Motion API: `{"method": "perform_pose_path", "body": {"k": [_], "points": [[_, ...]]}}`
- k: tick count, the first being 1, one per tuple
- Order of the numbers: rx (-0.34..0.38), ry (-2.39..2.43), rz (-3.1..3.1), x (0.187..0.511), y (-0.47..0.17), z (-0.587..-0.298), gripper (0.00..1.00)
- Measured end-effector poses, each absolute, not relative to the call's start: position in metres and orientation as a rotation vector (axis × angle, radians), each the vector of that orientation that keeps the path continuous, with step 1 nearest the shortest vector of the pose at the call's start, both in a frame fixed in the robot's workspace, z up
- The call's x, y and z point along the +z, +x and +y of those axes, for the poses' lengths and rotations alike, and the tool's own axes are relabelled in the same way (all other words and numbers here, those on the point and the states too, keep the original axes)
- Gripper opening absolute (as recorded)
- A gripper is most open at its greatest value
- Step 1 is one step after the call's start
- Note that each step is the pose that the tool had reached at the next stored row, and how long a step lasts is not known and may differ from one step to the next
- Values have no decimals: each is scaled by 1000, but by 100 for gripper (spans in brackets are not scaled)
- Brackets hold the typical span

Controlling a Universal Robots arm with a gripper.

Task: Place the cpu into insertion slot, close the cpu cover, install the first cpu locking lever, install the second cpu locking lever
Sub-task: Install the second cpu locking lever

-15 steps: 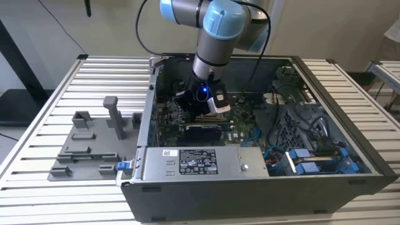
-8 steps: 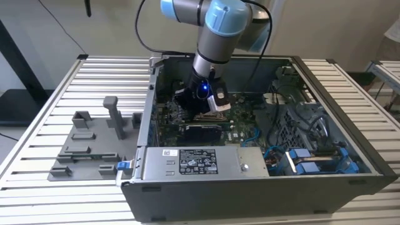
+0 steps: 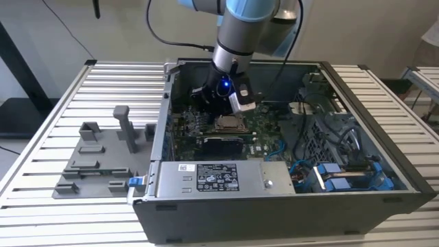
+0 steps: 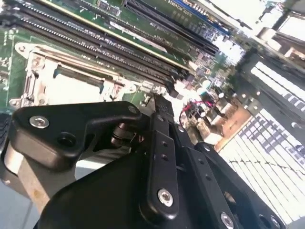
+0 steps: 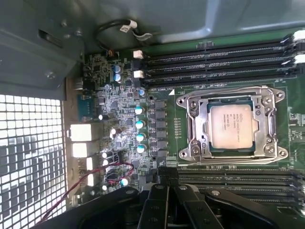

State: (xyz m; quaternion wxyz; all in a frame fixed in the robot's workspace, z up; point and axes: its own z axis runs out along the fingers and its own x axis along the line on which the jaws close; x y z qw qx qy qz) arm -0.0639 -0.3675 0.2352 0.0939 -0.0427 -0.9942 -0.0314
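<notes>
Already the cpu (image 5: 232,125) is sitting in the slot (image 5: 193,125) at right centre of the first wrist view, cover (image 5: 233,93) lying closed over it. I'm hovering alongside, gripper (image 5: 161,177) pinched narrow, carrying nothing. Levers: can't tell.

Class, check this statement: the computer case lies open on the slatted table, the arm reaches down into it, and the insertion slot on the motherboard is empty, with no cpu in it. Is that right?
Not quite. The insertion slot is not empty: in the first wrist view the cpu already sits in it, framed by the cpu cover. The rest stands: the open case lies on the slatted table, with the arm reaching in.
</notes>
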Motion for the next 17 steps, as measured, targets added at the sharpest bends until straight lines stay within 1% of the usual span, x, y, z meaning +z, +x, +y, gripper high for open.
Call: {"method": "perform_pose_path", "body": {"k": [9,11,17], "points": [[-97,-132,-2983,245,-64,-365,11],[-109,-132,-2987,246,-64,-365,11],[-113,-132,-2986,246,-64,-365,11]]}}
